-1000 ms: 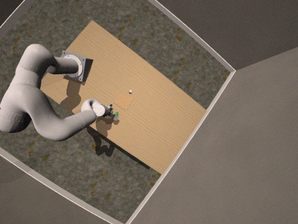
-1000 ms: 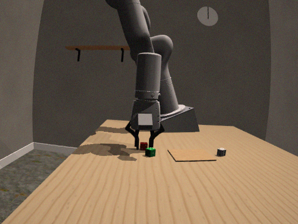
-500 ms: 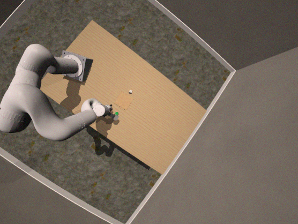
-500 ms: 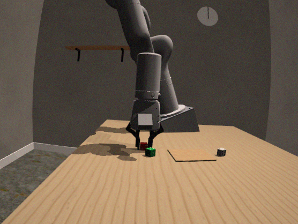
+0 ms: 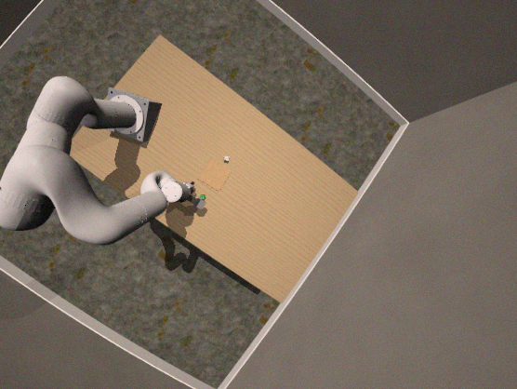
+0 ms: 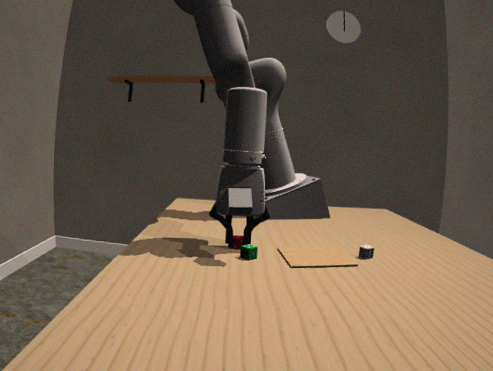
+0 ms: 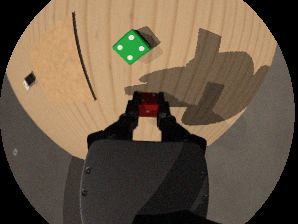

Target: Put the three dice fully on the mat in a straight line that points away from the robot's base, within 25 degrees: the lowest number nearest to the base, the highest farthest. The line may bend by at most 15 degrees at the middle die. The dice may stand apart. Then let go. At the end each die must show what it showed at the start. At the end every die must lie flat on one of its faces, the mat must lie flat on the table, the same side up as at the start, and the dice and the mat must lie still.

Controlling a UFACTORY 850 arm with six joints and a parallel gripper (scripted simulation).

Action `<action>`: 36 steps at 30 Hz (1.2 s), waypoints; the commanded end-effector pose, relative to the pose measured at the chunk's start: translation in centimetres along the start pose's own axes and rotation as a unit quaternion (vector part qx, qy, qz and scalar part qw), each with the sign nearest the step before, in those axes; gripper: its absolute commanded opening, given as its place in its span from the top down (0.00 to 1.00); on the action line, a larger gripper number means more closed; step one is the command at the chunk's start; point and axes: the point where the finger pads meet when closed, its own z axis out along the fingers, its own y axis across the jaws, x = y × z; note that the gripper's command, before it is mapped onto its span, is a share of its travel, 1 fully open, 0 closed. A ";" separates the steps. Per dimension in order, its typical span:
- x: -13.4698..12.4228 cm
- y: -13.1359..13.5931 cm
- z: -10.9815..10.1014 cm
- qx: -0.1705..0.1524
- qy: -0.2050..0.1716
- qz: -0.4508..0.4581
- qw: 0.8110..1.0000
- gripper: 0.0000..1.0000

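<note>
Red die in the fingers, mat still to be filled

We are standing at the pick-up stage of the first placement, with none of the three dice lying on the mat (image 5: 215,175) (image 6: 316,257) (image 7: 57,62). Our gripper (image 5: 193,190) (image 6: 238,243) (image 7: 148,99) is reaching down beside the mat, its fingers clamping on the red die (image 6: 238,241) (image 7: 148,109), which is sitting low between them; whether it is bearing on the table we cannot tell.

The green die (image 5: 203,197) (image 6: 248,252) (image 7: 131,47) is resting on the table near the gripper, off the mat, and is showing four on top. The white die (image 5: 226,159) (image 6: 366,252) (image 7: 29,80) is lying just beyond the mat's opposite side. We are not reading the red or white top faces surely enough to be fixing the order.

So everything is remaining: carrying three dice over, lining them up outward from the base (image 5: 140,138) (image 6: 306,206), lowest nearest, and letting go. We are judging that a level lift is needed next, since any tipping would be risking the number showing.

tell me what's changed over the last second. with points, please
The fingers of the gripper (image 5: 193,190) (image 6: 239,243) (image 7: 148,106) have moved inward, toward each other, around the red die (image 6: 238,240) (image 7: 148,110); whether they grip it firmly yet, I cannot tell. Nothing was visibly let go. The green die (image 5: 203,197) (image 6: 248,252) (image 7: 131,47), white die (image 5: 226,159) (image 6: 366,252) (image 7: 30,80) and mat (image 5: 214,175) (image 6: 316,257) (image 7: 60,60) stayed put.
</note>
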 end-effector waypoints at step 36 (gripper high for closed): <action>0.1 0.0 -7.8 0.000 0.001 0.000 1.000 0.79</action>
